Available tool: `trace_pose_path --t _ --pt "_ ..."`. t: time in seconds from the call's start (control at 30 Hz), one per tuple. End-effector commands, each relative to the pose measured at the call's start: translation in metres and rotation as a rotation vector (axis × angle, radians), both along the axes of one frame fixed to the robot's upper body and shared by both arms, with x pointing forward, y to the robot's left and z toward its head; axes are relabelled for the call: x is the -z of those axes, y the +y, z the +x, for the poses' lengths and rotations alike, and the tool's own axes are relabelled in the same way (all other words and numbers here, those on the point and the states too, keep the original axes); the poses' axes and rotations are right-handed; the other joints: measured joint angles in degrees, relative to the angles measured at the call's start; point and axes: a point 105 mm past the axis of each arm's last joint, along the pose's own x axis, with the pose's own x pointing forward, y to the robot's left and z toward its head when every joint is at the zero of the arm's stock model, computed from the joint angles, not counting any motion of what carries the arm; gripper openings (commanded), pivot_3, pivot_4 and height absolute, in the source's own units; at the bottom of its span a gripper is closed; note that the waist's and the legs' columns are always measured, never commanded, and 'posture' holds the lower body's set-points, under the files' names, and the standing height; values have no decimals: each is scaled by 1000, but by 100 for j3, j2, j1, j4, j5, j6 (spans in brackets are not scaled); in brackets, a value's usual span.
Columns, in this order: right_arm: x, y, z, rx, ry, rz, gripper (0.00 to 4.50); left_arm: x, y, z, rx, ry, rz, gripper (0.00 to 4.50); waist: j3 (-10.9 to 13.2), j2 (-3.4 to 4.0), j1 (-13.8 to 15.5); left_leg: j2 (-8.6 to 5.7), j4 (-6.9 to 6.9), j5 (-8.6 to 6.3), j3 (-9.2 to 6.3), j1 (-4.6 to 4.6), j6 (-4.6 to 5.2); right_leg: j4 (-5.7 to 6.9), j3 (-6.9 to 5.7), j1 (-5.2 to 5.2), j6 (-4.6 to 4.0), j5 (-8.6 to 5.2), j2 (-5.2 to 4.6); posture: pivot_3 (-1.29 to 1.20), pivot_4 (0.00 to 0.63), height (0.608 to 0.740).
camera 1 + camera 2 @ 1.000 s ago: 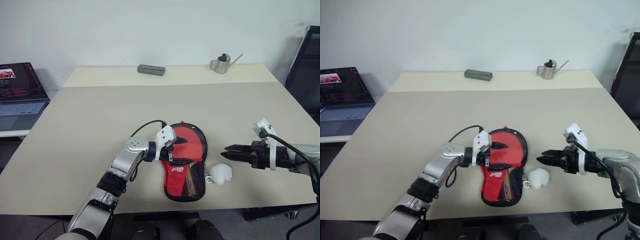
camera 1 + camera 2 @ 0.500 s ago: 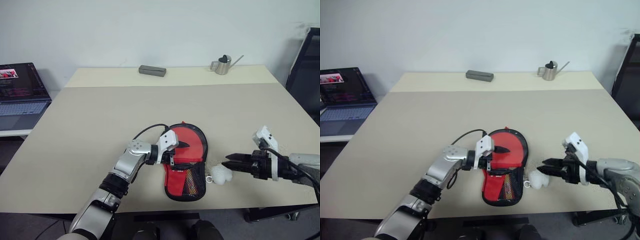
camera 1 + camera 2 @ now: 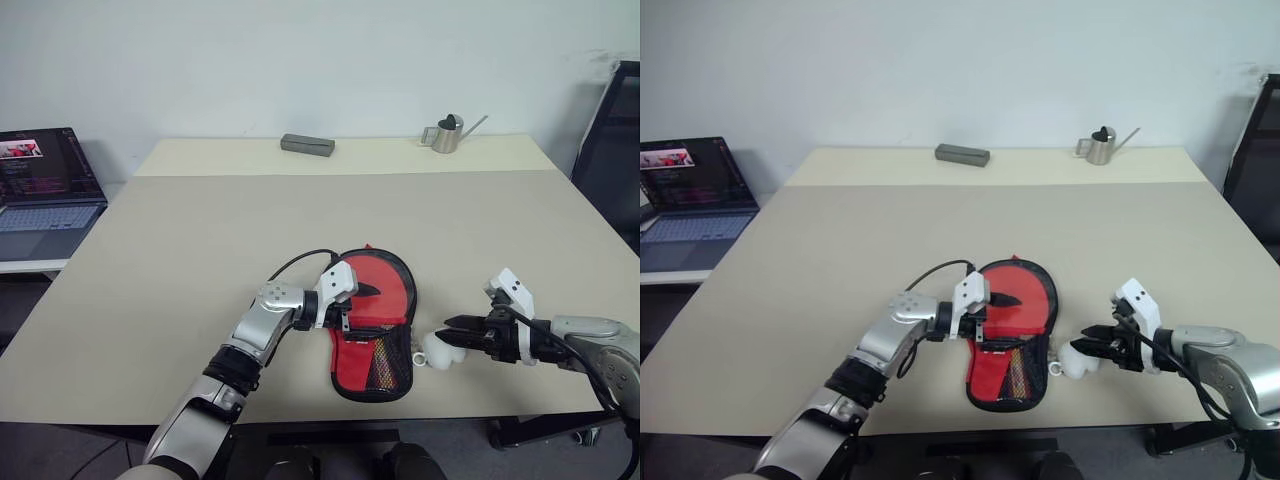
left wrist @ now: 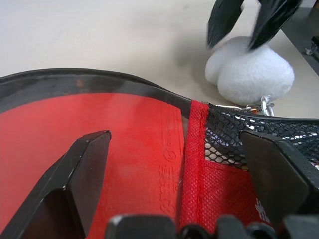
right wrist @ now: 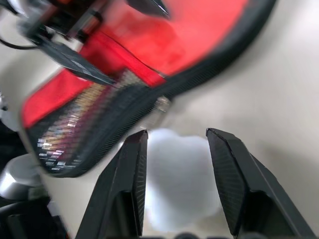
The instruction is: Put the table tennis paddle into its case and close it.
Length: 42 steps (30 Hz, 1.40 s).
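Observation:
The red case (image 3: 372, 318) with black edging and a mesh pocket lies flat near the table's front edge. The paddle is hidden; I cannot tell it apart from the case. My left gripper (image 3: 352, 303) is open, its two fingers (image 4: 84, 169) spread over the case's red top beside the mesh pocket (image 4: 249, 139). A white fluffy pompom (image 3: 441, 347) hangs from the metal zip ring at the case's right side. My right gripper (image 3: 452, 328) is open and low over the table. The pompom (image 5: 177, 179) sits between its fingers (image 5: 132, 169).
A grey box (image 3: 307, 145) and a small metal watering can (image 3: 444, 133) stand at the table's far edge. An open laptop (image 3: 45, 185) is on a side surface to the left. A black chair (image 3: 612, 150) stands on the right.
My right gripper has dropped and moved in toward the pompom, which now sits between its fingers. The left gripper has stayed on the case.

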Motion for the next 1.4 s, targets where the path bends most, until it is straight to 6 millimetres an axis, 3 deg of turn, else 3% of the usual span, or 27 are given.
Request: trace_pose_path --t 0.03,0.17,0.33,0.67,0.8,0.93,1.03,1.2,1.4 --pt "-11 4 -3 -49 -25 31 3271 17 1 -4 10 29 66 4500 0 0 0 0 0 0 0 0 0 0 0 0 0 0 0 0 150 740" --pt "-3 3 -6 -63 -4 1 4484 17 1 -5 9 28 66 4500 0 0 0 0 -1 0 -1 0 0 0 -1 0 1 0 0 0 150 740" --pt "14 1 -11 -60 44 -20 4484 17 1 -4 5 25 66 4500 0 -1 0 0 -1 0 -1 0 0 -1 -1 1 2 -1 0 0 150 740" --pt "19 1 -1 -41 25 -30 4484 20 5 -3 0 23 82 4500 1 -2 1 1 0 0 -1 9 0 -4 -1 12 3 -1 0 0 150 740" --pt "16 1 -3 -62 5 -49 3332 24 7 -2 -10 23 97 4500 1 -2 2 1 -1 0 -3 10 0 -6 -2 15 3 -2 0 0 150 740" --pt "12 -1 -7 -89 -19 -85 1861 32 6 -4 -8 21 120 4500 1 -2 4 1 -1 0 -5 11 0 -7 -3 16 3 -2 0 0 150 740" --pt "7 -5 -14 -116 -41 -124 1078 39 3 -6 -1 21 141 4500 -1 0 26 0 0 0 -5 12 0 -12 -5 21 5 -2 -1 0 150 740" --pt "-8 -14 -23 -139 -71 -163 332 45 -5 -7 14 10 158 4500 -7 8 110 1 -1 -1 -11 18 0 -64 -24 57 23 9 0 0 150 740" --pt "-21 -16 -31 -164 -86 -185 276 46 -13 -7 26 29 144 4500 -13 0 230 -6 2 -1 -11 17 2 -79 -23 66 34 16 -9 0 150 740"
